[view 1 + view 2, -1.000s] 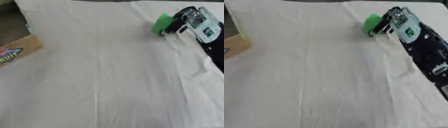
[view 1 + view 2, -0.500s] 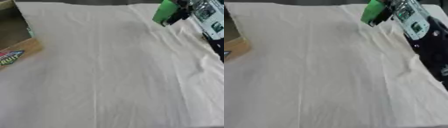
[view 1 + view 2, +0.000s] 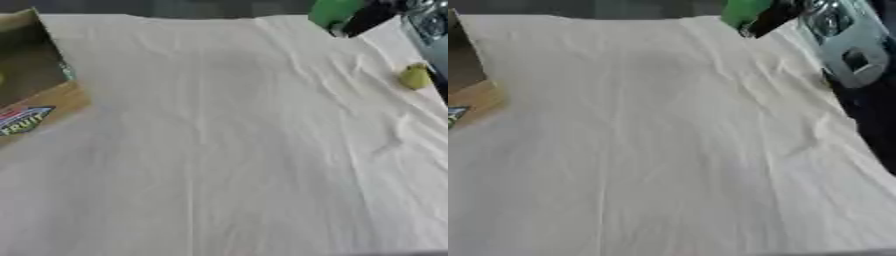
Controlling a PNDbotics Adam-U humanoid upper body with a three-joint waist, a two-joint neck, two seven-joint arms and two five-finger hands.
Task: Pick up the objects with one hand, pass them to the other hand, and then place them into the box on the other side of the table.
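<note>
Presently a green object [image 3: 744,11] is at the open right hand [image 3: 820,20] above the white cloth's [image 3: 219,150] far edge, with a yellow-green fruit [image 3: 414,76] lying nearby.

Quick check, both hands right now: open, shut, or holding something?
Right hand: open, at the top right.
Left hand: not in view.
</note>
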